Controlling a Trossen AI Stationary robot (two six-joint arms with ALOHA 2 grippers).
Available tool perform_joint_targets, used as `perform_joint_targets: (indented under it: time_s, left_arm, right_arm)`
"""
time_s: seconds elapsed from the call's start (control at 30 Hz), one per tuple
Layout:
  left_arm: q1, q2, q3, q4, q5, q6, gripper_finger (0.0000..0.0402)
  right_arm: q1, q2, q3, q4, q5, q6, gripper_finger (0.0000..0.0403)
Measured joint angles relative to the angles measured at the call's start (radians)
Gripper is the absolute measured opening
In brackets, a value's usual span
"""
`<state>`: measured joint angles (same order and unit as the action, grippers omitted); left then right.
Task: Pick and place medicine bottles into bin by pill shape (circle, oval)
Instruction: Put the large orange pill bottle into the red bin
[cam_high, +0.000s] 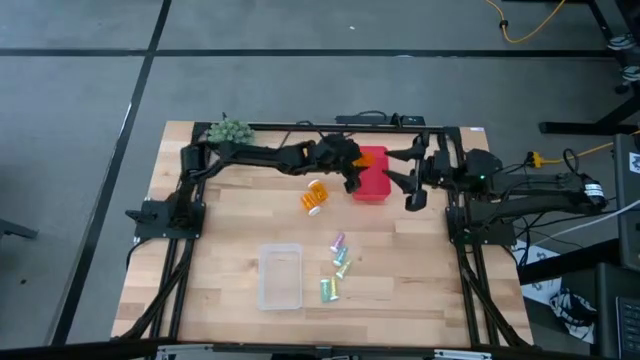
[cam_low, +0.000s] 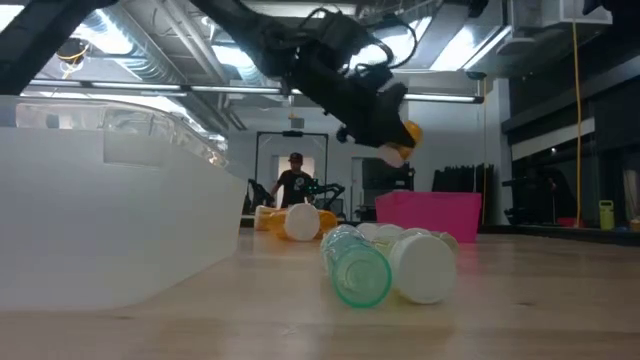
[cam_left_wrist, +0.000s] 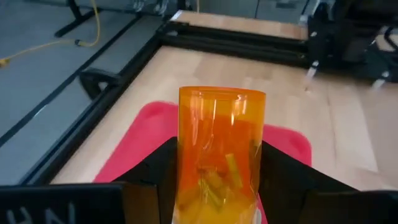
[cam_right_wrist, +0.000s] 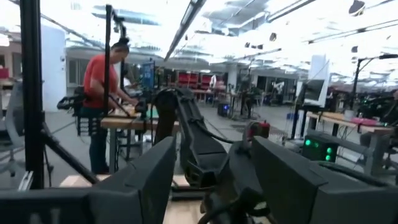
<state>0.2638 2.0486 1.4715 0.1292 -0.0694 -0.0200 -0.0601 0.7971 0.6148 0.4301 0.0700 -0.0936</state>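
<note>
Clear bin (cam_high: 280, 276) sits lower centre of the high view, nearest the front edge of the wooden surface (cam_high: 420, 290); in the low view it fills the left foreground. Just right of it, a loose cluster of pastel bottles (cam_high: 336, 268) lies on its side, lower centre-right of the frame; in the low view a green-tinted one (cam_low: 357, 265) and a white-capped one (cam_low: 424, 264) lie touching, the first one's base and the other's cap toward the camera. Further back, mid-frame, two orange bottles (cam_high: 314, 196) with white caps lie together on the surface, well apart from both bins. Behind them, upper centre, the pink bin (cam_high: 371, 174) rests near the back rail. Left hand (cam_high: 352, 172) hangs over the pink bin's left edge, off the surface, clamped on an orange bottle (cam_left_wrist: 220, 158); the left wrist view shows the fingers (cam_left_wrist: 153, 171) pressed on both sides of the bottle, long yellow pills inside, pink bin below. Low view: same hand raised above the bin, upper centre. Right hand (cam_high: 412, 192) waits just right of the pink bin, upper right of centre; fingers (cam_right_wrist: 147, 172) stand apart, nothing between them. Spiky green ball (cam_high: 230, 130) at the surface's upper left corner. Background, a person (cam_right_wrist: 102, 99) in a red shirt stands at a bench.
</note>
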Motion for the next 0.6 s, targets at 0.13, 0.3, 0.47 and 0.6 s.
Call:
perform_joint_targets:
  time_s: [0.13, 0.3, 0.47, 0.6]
  left_arm:
    - [0.001, 0.053, 0.000, 0.065, 0.050, -0.029, 0.0161]
    - [0.001, 0.082, 0.000, 0.075, 0.061, -0.031, 0.0162]
    - [-0.013, 0.086, 0.000, 0.078, 0.055, -0.027, 0.0162]
    - [-0.029, 0.086, 0.000, 0.085, 0.024, -0.024, 0.0163]
  right_arm:
    - [0.000, -0.003, 0.000, 0.008, -0.001, -0.021, 0.0217]
    - [0.000, -0.002, 0.000, 0.002, -0.001, -0.020, 0.0217]
    - [0.000, -0.002, 0.000, 0.000, -0.002, -0.020, 0.0217]
    - [0.000, -0.002, 0.000, -0.002, -0.002, -0.020, 0.0217]
